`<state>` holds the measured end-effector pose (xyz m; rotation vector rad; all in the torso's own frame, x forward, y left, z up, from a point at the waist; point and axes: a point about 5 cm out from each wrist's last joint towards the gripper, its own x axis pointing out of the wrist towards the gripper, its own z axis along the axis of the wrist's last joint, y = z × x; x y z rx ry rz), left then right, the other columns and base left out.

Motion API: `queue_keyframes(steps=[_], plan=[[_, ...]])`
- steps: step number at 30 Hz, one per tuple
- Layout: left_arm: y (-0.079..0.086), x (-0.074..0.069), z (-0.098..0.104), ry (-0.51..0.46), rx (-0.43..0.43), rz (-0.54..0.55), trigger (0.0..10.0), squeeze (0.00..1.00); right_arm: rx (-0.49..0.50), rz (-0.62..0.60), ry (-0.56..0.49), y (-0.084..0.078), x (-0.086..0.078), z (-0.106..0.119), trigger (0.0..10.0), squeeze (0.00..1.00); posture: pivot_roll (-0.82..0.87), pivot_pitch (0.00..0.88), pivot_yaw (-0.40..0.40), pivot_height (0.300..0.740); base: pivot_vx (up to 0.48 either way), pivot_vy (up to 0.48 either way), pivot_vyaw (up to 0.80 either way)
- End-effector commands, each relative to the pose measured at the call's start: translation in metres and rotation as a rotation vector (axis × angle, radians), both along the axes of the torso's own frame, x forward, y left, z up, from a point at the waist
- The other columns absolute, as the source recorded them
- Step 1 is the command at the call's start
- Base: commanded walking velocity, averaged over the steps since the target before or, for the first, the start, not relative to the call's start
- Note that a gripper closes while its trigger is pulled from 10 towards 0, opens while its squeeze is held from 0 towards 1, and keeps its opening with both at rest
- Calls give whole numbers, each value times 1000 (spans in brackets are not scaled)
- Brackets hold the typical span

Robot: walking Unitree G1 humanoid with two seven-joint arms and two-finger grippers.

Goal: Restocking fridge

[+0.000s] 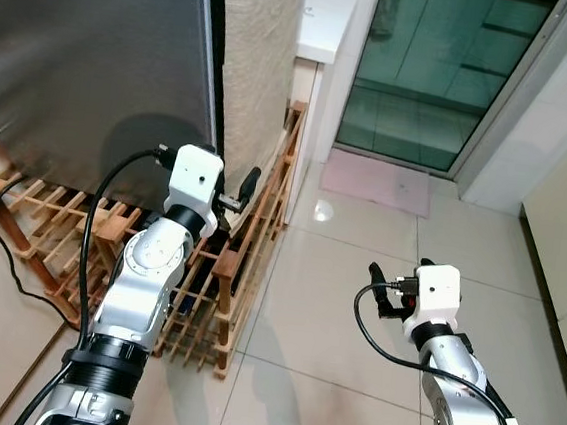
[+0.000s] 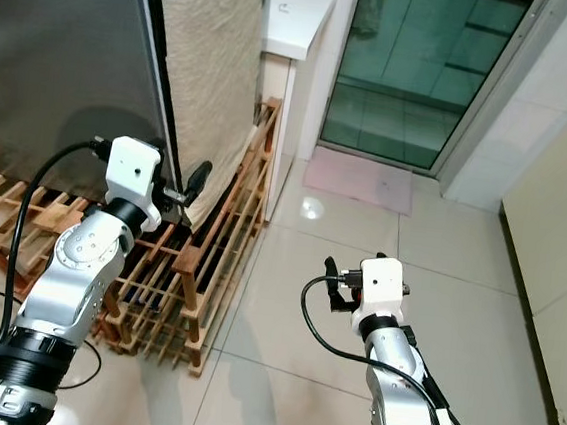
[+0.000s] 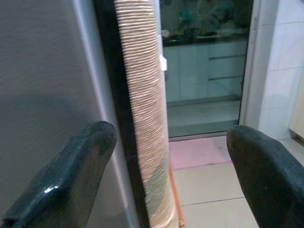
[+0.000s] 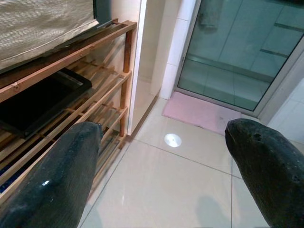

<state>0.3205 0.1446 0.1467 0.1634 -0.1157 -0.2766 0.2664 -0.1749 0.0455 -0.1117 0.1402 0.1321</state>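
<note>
Left tool [image 1: 246,191] raised forward, fingers apart, right tool [image 1: 385,288] low, seemingly open

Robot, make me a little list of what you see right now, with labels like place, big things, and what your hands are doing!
place: tiled floor by a glass sliding door
fridge: grey door, closed, on the robot's left
rack: wooden slatted rack under and beside the fridge
mat: pink mat before the glass door
left gripper: open, raised at the fridge door's edge
right gripper: open, holding nothing, above the floor
</note>
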Motion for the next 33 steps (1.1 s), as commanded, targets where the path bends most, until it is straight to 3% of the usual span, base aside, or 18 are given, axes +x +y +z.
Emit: queue_keyframes(steps=[1,14,22,33], plan=[[1,-1,3,-3,-8,1,10000,0,-1,-12,15,-4,0,-1,10000,0,-57,20,-22,731,0,0,0],[-17,3,8,0,-45,-60,10000,0,-7,-13,10,-3,4,0,10000,0,-66,0,-15,731,0,0,0],[-18,11,8,-19,-7,-6,10000,0,-11,-13,4,-5,5,1,10000,0,-73,0,-14,731,0,0,0],[-40,18,0,7,35,-39,10000,0,-19,-20,5,-9,5,1,10000,0,-87,0,-4,731,0,0,0]])
